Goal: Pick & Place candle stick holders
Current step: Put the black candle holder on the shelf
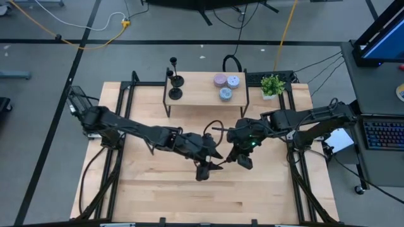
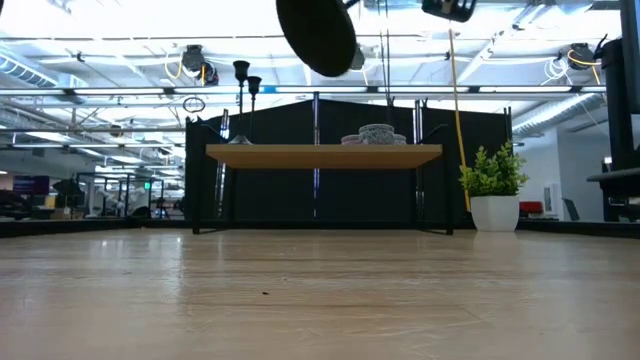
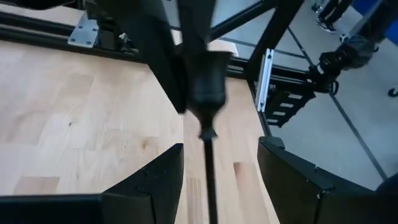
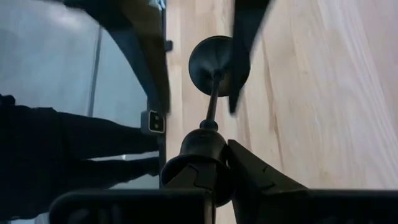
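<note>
Mid-table, raised: right gripper clamped on the cup of a candle stick holder, stem horizontal, base facing the left gripper, whose jaws stand open around the stem. Farther off, two holders upright on the shelf.

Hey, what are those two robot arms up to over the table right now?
They meet in mid-air above the table, handing over a black candle stick holder. The right gripper is clamped on its cup end; the left gripper has open jaws around the stem. Two other holders stand on the shelf.
</note>
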Tool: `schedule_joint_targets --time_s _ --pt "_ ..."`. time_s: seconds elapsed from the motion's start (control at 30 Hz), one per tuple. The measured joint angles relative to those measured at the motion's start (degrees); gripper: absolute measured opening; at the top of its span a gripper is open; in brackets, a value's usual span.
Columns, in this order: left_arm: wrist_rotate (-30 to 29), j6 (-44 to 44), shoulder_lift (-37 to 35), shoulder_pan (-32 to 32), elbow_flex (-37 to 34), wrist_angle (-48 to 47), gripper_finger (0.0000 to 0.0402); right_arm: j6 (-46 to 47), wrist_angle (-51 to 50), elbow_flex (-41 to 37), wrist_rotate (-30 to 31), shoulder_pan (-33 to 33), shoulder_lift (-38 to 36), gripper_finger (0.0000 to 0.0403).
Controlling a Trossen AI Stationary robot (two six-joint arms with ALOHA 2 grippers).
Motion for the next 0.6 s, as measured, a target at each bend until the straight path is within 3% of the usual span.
schedule_joint_targets --time_s 0.47,0.6 --pt "-2.05 -4.53 1.50 0.13 0.96 0.12 0.0210 -0.10 5.13 0.00 0.17 1.22 0.02 0.0011" --pt "-0.98 -5.27 1.50 0.09 0.96 -0.55 0.0182 -0.51 5.01 0.00 0.12 1.22 0.02 0.0011"
